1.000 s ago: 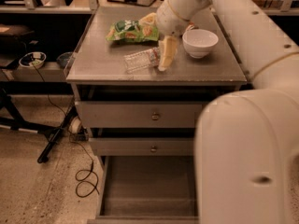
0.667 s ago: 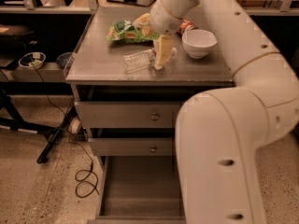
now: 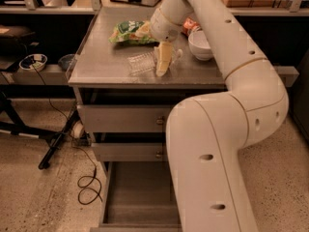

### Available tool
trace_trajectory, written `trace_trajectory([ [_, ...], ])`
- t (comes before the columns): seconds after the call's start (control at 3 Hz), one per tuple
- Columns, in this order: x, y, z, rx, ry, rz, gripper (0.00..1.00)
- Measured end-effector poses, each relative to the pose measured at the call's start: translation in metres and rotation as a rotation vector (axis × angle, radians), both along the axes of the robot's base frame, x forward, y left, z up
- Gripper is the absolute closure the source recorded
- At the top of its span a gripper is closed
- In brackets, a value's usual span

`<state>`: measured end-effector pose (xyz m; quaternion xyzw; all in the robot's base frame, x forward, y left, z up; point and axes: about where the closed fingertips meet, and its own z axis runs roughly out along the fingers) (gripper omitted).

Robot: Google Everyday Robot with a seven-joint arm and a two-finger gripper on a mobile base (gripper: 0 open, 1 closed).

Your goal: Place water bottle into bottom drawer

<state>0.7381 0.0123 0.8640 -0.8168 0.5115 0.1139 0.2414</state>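
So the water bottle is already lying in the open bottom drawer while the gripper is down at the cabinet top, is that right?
Not quite: the camera view shows the water bottle lying on the cabinet top, right by the gripper. The bottom drawer is indeed open.

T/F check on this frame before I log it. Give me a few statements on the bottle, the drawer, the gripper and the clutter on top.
1. The water bottle lies on its side on the cabinet top. True.
2. The bottom drawer is shut. False: it is pulled open, with its grey floor showing.
3. The gripper is down at the cabinet top, right beside the water bottle. True.
4. The white bowl sits inside the bottom drawer. False: it is on the cabinet top, on the far side of the gripper from the water bottle.
5. A green bag lies on the cabinet top behind the water bottle. True.
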Motion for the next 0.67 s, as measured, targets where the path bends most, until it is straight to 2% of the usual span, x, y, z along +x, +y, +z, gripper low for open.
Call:
trace_trajectory([
  [0.67, 0.007, -0.001, -0.025, -0.004, 0.054, -0.037, 0.0],
])
